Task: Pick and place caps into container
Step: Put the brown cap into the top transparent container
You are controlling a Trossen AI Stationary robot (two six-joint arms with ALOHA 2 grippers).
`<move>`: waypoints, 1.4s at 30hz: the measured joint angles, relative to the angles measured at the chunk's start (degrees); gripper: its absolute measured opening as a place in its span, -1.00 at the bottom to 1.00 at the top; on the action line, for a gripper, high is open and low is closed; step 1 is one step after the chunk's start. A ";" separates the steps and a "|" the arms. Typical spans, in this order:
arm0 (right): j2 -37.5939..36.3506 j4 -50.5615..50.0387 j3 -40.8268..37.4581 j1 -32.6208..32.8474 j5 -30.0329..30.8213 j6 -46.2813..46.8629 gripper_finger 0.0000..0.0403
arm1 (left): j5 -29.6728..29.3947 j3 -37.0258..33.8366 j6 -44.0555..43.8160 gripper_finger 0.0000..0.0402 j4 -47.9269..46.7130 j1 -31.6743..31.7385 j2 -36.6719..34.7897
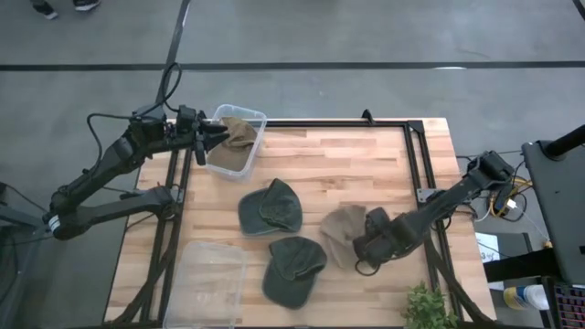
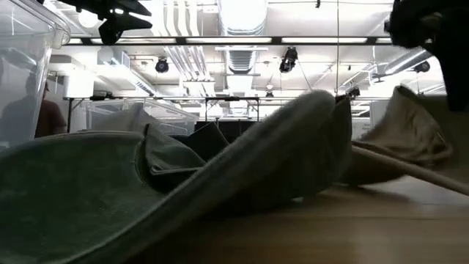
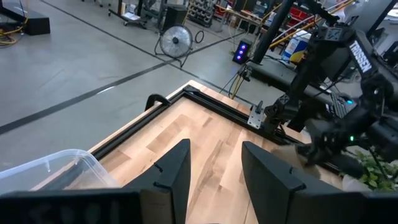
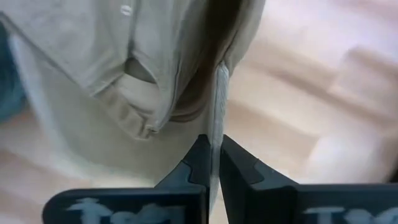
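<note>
A tan cap (image 1: 340, 233) is being lifted off the table's right near part, and my right gripper (image 1: 368, 245) is shut on it from its right side. Two dark olive caps (image 1: 271, 207) (image 1: 294, 268) lie flat on the wood left of it. Another tan cap (image 1: 238, 135) sits inside the clear container (image 1: 257, 117) at the far left edge. My left gripper (image 1: 212, 137) hovers open over that container's left rim and touches nothing. In the low view an olive cap (image 2: 146, 191) fills the foreground, with the tan cap (image 2: 410, 136) behind it on the right. My right gripper pinches a thin edge of the tan cap (image 4: 217, 99) between its two fingertips (image 4: 200, 163). That edge runs straight out from between the fingers, seen edge-on. The fingers come low from the table's right side. The cap's crown (image 4: 124, 68) spreads beyond; its lower part stays down near the table.
A second clear container (image 1: 206, 283) sits at the near left corner. A small green plant (image 1: 428, 309) stands at the near right edge. A black frame rail (image 1: 411, 155) borders the table's far and right sides. Bare wood (image 1: 347, 169) stretches between the far container and the caps.
</note>
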 joint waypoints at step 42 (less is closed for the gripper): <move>-10.81 39.85 5.21 -17.42 54.50 -58.81 -0.95 | 5.18 -9.92 -1.60 -0.33 21.59 -5.74 0.50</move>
